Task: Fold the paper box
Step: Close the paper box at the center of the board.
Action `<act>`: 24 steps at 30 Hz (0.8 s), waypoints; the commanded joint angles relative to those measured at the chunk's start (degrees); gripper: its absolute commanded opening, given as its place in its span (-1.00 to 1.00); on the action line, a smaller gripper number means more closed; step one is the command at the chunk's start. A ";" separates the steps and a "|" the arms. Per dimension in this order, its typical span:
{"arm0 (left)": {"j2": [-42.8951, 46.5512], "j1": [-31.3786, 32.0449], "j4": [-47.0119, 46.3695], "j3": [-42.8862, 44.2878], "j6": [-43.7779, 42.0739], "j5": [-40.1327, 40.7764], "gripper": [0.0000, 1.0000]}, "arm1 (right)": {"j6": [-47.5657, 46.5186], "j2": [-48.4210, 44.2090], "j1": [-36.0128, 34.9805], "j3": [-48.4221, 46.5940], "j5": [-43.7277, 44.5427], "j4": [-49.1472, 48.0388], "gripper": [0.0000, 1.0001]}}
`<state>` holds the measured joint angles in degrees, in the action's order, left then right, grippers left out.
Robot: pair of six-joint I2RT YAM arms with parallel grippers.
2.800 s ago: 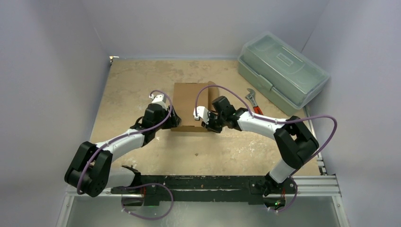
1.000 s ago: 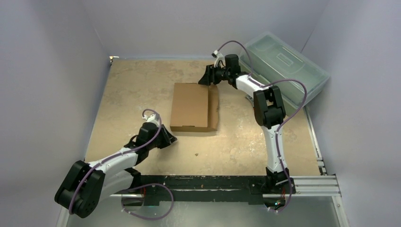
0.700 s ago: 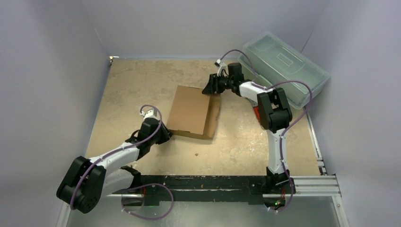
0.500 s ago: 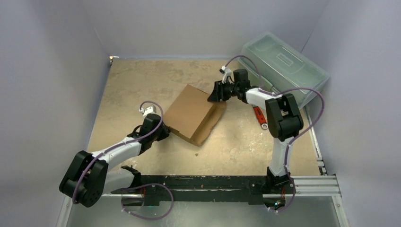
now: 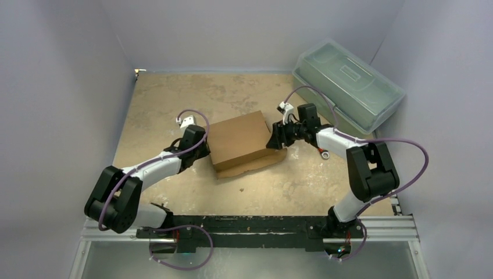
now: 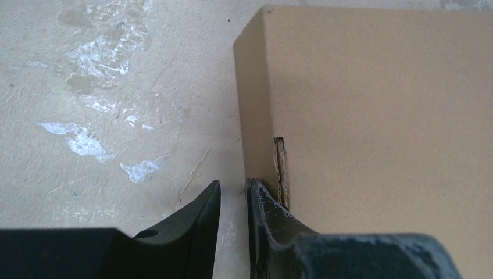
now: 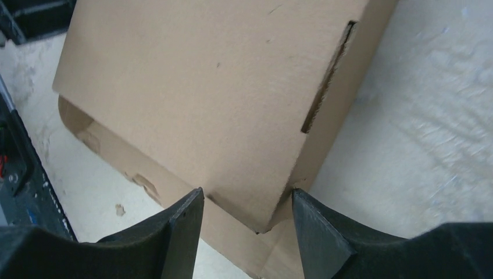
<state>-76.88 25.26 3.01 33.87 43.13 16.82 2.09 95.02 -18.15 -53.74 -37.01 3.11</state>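
Frankly, a good deal is hidden from me. From above, my wrists cover my own fingertips. My right forearm lies over the wrench (image 5: 323, 154), so only its ring end shows on the table (image 5: 163, 104).

The paper box (image 5: 239, 141) sits mid-table with its lid down, turned askew, between my two grippers. A loose flap (image 5: 256, 165) lies flat on the table along its near edge. The box runs off the right and bottom edges of my left wrist view, and its far end is cut off at the top of my right wrist view. The plastic toolbox (image 5: 347, 86) stands in the far right corner, well apart from the box.

My left gripper (image 6: 232, 200) is low on the table at the box's left wall. Its fingers (image 6: 192, 224) stand almost together. A thin strip of bare table shows between them, and no cardboard is in the gap. The finger nearer the box touches the wall just beside a short slot (image 6: 279, 168).

My right gripper (image 7: 247, 218) is spread wide, astride a corner at the box's right end. One finger (image 7: 180, 232) meets the lower edge. The other sits against the side wall, below a long slot (image 7: 325, 87). I cannot tell whether they press on the cardboard or only bracket it.
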 commanded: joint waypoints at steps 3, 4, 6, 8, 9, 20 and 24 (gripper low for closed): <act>0.06 0.23 2.53 3.84 -2.42 2.79 -0.55 | -3.09 -9.77 1.65 5.51 0.86 -0.21 0.30; 1.33 0.23 3.21 3.77 -2.52 3.39 -0.55 | -3.17 -10.90 2.44 5.34 1.09 -0.14 0.33; 3.37 0.23 4.77 3.87 -2.73 4.41 -0.53 | -3.26 -12.88 3.76 5.22 0.40 -0.34 0.36; 5.55 0.23 6.98 4.24 -2.75 5.13 -0.51 | -4.18 -14.28 4.20 5.15 0.59 -0.37 0.36; 6.83 0.23 8.38 4.35 -2.74 5.22 -0.50 | -5.27 -15.13 4.35 5.01 0.81 -0.31 0.35; 24.87 0.23 7.35 -2.80 -2.33 -13.91 -0.31 | -16.14 -6.81 1.21 -3.48 1.93 6.60 -0.69; 23.30 0.23 4.42 -2.80 -2.52 -16.55 -0.30 | -17.24 -3.74 0.00 -4.92 3.03 8.32 -0.72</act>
<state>-52.03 25.26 11.44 31.42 41.32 6.22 -11.81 89.60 -17.06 -56.18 -35.46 7.35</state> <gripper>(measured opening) 0.344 0.142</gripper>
